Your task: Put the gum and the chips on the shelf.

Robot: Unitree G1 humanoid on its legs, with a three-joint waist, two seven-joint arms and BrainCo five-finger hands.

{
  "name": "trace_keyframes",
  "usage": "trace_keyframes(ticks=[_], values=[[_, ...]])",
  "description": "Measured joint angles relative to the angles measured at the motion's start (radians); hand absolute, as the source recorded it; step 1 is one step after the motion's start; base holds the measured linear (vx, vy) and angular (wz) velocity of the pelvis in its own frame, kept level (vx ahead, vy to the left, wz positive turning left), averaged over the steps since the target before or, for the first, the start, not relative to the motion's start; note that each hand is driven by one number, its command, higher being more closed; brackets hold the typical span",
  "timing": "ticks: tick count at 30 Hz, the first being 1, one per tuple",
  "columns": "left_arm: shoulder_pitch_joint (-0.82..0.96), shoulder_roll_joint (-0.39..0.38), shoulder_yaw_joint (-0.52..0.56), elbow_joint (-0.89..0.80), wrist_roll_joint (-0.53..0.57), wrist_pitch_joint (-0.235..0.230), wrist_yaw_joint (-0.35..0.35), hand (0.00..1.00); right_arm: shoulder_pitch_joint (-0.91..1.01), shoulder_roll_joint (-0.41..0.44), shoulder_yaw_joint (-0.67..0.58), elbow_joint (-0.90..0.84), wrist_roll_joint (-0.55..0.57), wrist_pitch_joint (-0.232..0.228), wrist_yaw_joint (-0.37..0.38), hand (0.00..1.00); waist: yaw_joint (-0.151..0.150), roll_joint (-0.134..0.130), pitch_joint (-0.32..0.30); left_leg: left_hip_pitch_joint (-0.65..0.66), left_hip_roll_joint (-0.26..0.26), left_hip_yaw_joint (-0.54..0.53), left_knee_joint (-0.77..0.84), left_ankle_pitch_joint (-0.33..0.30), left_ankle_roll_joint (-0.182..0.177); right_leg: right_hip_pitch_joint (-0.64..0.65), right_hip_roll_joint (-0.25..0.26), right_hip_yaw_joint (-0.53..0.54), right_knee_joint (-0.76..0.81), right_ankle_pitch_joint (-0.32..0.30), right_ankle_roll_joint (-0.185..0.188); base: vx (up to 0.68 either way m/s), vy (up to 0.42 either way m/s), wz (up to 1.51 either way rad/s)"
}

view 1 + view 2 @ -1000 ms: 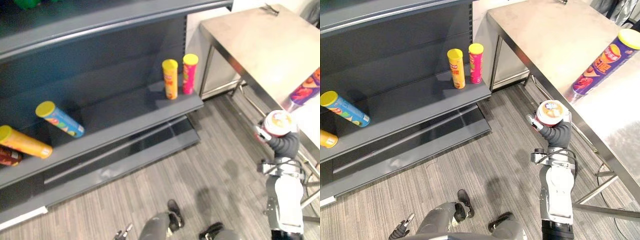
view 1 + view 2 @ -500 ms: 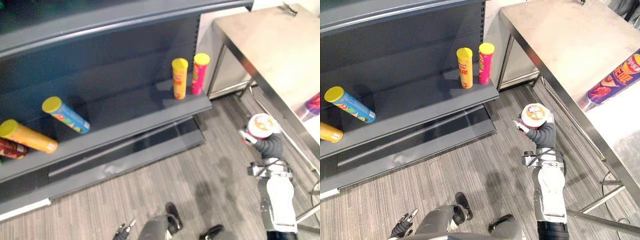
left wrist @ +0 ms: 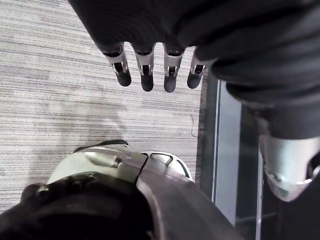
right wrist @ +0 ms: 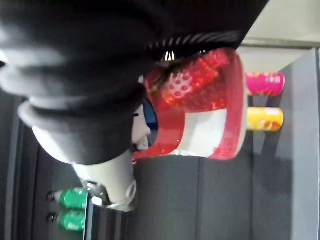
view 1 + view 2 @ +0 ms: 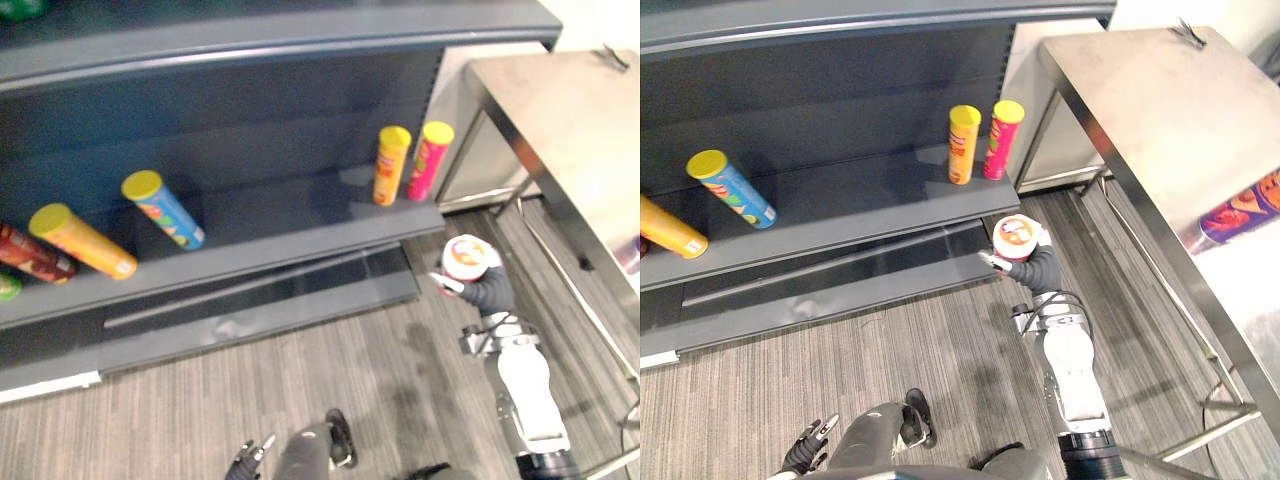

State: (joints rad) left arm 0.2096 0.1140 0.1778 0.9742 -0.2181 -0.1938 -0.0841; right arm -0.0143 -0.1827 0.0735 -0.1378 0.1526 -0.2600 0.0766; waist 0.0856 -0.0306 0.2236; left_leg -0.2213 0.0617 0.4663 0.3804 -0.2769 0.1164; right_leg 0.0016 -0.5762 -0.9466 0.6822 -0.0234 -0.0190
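The gum tub (image 5: 1015,237), red-walled with a pale lid, was held upright in the right hand (image 5: 1040,270). It was carried above the grey floor (image 5: 940,350), just in front of the right end of the shelf (image 5: 860,215). The tub had not been set on the shelf board. It was seen close to the board's front edge, near where a yellow can (image 5: 962,143) and a pink can (image 5: 1002,138) stood upright side by side.

In the right wrist view the tub (image 4: 205,120) was seen gripped near its lid, the hand's fingers curled round it and largely hidden beneath the dark cover. The lid end pointed upward.

The purple chips can (image 5: 1240,215) was seen on the steel tabletop (image 5: 1140,110) at the robot's right, well apart from the right hand and untouched.

The left hand (image 3: 146,75) was held low over the floor, its fingers straight and slightly spread, with nothing in it.

Further left on the shelf, a blue can (image 5: 732,188) with a yellow lid and an orange can (image 5: 668,228) stood upright.
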Motion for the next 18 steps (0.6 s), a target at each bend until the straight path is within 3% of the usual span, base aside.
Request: trace_keyframes(ticks=[1, 2, 3, 5, 7, 11, 15, 18], values=[[0.002, 0.005, -0.011, -0.004, -0.002, 0.000, 0.000, 0.00, -0.001, -0.004, 0.008, 0.000, 0.000, 0.000, 0.000, 1.00, -0.002, 0.004, 0.001, 0.006, -0.003, -0.015, 0.006, -0.006, 0.003, -0.038, -0.007, 0.081, 0.045, 0.006, -0.042, 0.06, 0.105, 0.71], [0.005, 0.020, -0.027, -0.015, -0.010, 0.000, 0.001, 0.00, 0.000, 0.002, 0.023, 0.003, 0.002, 0.000, 0.009, 1.00, -0.004, 0.010, 0.006, 0.024, -0.010, -0.052, 0.007, -0.012, 0.000, -0.123, 0.064, 0.335, 0.070, -0.041, -0.008, 0.08, 0.090, 0.75], [0.007, 0.023, -0.028, -0.020, -0.015, -0.002, 0.001, 0.00, 0.002, 0.005, 0.030, 0.003, 0.003, -0.001, 0.018, 1.00, -0.007, 0.009, 0.005, 0.037, -0.020, -0.073, 0.003, -0.011, 0.000, -0.159, 0.122, 0.457, 0.058, -0.075, 0.017, 0.08, 0.082, 0.77], [0.009, 0.032, -0.037, -0.019, -0.016, -0.003, 0.002, 0.00, 0.013, 0.004, 0.057, -0.003, 0.007, -0.002, 0.034, 1.00, -0.024, 0.003, 0.002, 0.054, -0.063, -0.125, 0.003, -0.009, 0.003, -0.197, 0.207, 0.616, -0.018, -0.123, 0.065, 0.10, 0.054, 1.00], [0.009, 0.042, -0.066, -0.018, -0.016, -0.009, 0.005, 0.00, 0.023, 0.004, 0.081, -0.011, 0.014, -0.004, 0.046, 1.00, -0.031, -0.019, -0.005, 0.054, -0.105, -0.154, 0.010, -0.005, 0.009, -0.232, 0.240, 0.690, -0.097, -0.134, 0.081, 0.13, 0.018, 1.09], [0.013, 0.045, -0.102, -0.015, -0.016, -0.015, 0.009, 0.00, 0.061, 0.005, 0.102, -0.013, 0.052, -0.003, 0.073, 1.00, -0.024, -0.019, -0.004, 0.052, -0.136, -0.195, 0.016, -0.005, 0.009, -0.200, 0.250, 0.700, -0.227, -0.126, 0.154, 0.10, -0.028, 0.74], [0.016, 0.043, -0.104, 0.023, -0.016, -0.014, 0.012, 0.00, 0.057, 0.006, 0.100, -0.012, 0.076, -0.004, 0.083, 1.00, -0.005, -0.023, -0.006, 0.048, -0.116, -0.207, 0.003, 0.003, -0.004, -0.146, 0.291, 0.671, -0.350, -0.125, 0.153, 0.03, -0.084, 0.02], [0.015, 0.045, -0.104, 0.024, -0.013, -0.015, 0.012, 0.00, 0.063, 0.006, 0.089, -0.011, 0.092, -0.004, 0.082, 1.00, -0.014, -0.025, -0.008, 0.047, -0.112, -0.217, -0.050, 0.037, -0.020, -0.133, 0.312, 0.657, -0.425, -0.098, 0.169, -0.01, -0.096, 0.00]])
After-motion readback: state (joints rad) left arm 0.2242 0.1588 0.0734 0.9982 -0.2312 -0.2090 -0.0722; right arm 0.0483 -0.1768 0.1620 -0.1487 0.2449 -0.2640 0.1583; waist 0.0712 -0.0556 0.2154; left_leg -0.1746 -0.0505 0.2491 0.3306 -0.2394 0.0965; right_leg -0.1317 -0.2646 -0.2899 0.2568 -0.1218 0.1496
